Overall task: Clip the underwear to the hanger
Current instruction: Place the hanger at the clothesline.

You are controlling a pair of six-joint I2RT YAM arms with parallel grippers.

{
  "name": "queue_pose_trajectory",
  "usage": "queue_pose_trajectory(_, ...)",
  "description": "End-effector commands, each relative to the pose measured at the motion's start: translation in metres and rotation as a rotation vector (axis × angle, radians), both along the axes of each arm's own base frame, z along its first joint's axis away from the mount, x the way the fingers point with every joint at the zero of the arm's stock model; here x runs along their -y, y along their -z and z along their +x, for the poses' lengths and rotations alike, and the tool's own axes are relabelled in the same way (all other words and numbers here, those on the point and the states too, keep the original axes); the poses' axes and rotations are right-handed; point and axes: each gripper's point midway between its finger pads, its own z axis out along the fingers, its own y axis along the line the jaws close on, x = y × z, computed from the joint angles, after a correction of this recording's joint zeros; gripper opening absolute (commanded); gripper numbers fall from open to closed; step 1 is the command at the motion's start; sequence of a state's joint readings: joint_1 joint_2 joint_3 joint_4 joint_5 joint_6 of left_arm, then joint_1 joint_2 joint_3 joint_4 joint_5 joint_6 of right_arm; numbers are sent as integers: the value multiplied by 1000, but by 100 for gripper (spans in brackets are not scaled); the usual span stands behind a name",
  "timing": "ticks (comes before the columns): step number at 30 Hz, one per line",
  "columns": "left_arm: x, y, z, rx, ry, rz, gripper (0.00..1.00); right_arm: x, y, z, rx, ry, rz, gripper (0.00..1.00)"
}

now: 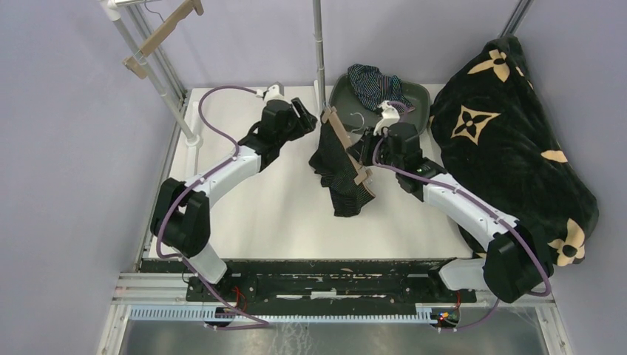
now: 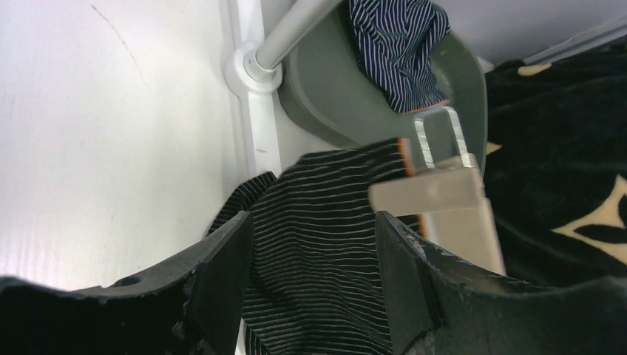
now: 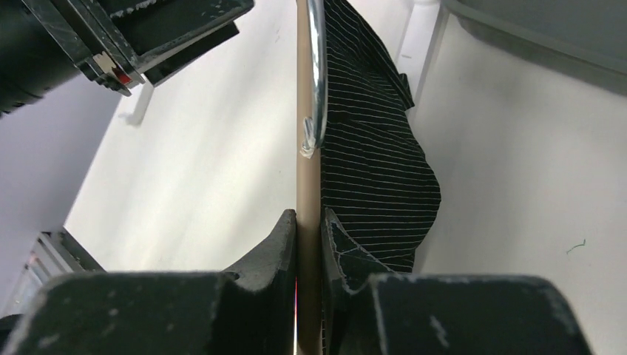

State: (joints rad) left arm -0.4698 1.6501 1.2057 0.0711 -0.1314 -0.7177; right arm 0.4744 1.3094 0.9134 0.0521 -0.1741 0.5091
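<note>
Underwear [image 1: 341,166] in black pinstripe hangs from the hanger [image 1: 347,144].
Right jaws pinch the hanger; left jaws gape short of the cloth; flowered blanket [image 1: 503,133] nearby.

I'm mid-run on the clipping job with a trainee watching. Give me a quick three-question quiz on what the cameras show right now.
1. True or false: the right pincer is clamped on the bar of the tan wooden hanger.
2. Where does the small navy striped garment lie?
A) flat on the white table
B) in the grey-green plastic tub
C) on top of the flower-patterned blanket
3. Fill in: at the black pinstriped garment, the left pincer stands ____ (open or shut).
Key: 1 true; 2 B; 3 open.
</note>
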Motion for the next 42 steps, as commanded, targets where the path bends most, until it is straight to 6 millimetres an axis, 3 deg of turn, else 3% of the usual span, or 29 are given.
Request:
queue_pose_trajectory(1,-14,-5,-15,-35,-57,155,67,-7,-28,15,100,49,-60,1)
queue_pose_trajectory(16,-18,-36,-29,24,-105,131,67,-40,-26,17,126,31,-173,1)
queue_pose_trajectory(27,-10,-44,-41,5,-164,93,67,-60,-17,17,133,23,-216,1)
queue_pose_trajectory(42,-3,-73,-40,53,-170,1,68,-69,-2,15,137,13,-280,1)
